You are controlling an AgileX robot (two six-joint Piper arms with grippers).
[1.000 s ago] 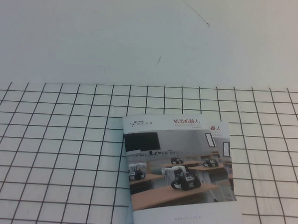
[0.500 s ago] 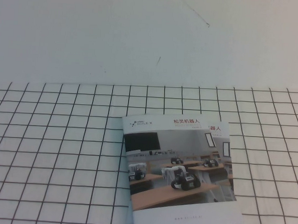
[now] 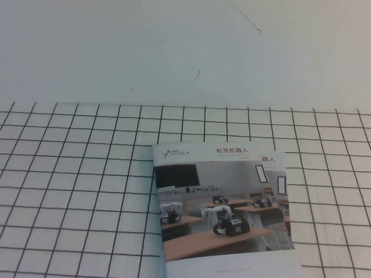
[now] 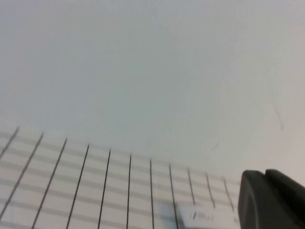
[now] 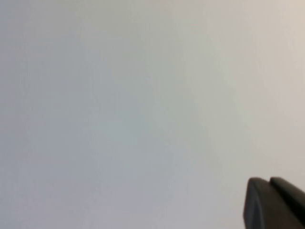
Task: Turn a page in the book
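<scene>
— Item, position? Book [image 3: 225, 217] lay closed on the gridded surface [image 3: 64, 189], near edge, slightly right of centre; long axis ran near to far, spine on the left. Page [image 3: 222, 206] to turn: the cover sheet, flat, not yet lifted.

— Claws? Absent from the high view. Left claw [image 4: 271, 200] seen only as a dark tip, aimed past the book's far end; pressed together. Right claw [image 5: 274, 202] pressed together, empty, facing blank wall. Nearer arm: undetermined.

— Markings? "AGILE·X" logo; red Chinese title, "松灵机器人".
</scene>
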